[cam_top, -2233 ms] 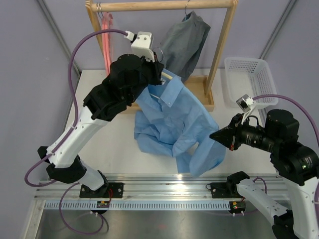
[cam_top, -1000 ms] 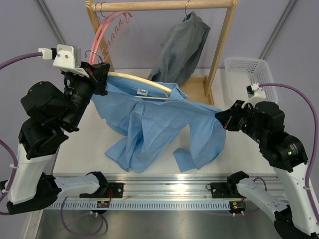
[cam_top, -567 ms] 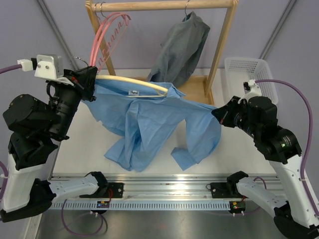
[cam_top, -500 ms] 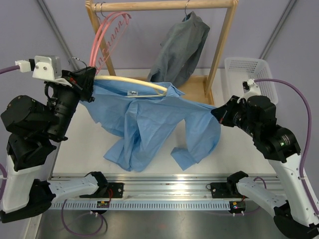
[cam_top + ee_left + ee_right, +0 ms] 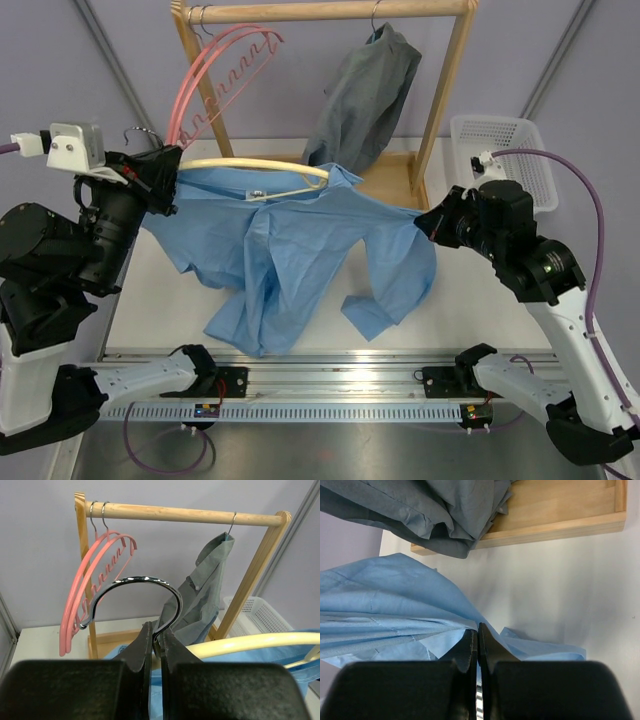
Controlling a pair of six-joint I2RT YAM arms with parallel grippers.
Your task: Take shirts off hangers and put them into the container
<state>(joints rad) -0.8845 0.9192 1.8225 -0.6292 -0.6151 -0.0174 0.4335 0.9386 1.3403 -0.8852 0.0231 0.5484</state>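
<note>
**Tension between two closed grips**

Nearest the arm bases, the light blue shirt (image 5: 300,250) lies wrinkled on the table (image 5: 160,290), with one sleeve folded toward the near edge. Its collar part is raised on the cream hanger (image 5: 260,165), which is partly inside it.

The left gripper (image 5: 168,178) is closed on the neck of the hanger's metal hook (image 5: 135,582). Only the left wrist view shows this clearly, the two fingers pinching the wire just below its curve. The right gripper (image 5: 425,222) is clamped on an edge of the blue cloth, which is drawn tight toward the right. In the right wrist view the folds run straight into the closed fingers.

Farther back, the white basket (image 5: 490,119) stands at the table's right side, just beyond the right gripper. Both shirts are outside it.

The wooden tray (image 5: 398,178) of the rack lies behind the blue shirt. The dark grey shirt (image 5: 365,95) hangs from the rail (image 5: 330,10), and the right wrist view shows its lower cloth bunched over the tray. Two pink hangers (image 5: 215,85) hang tilted at the rail's left end.
</note>
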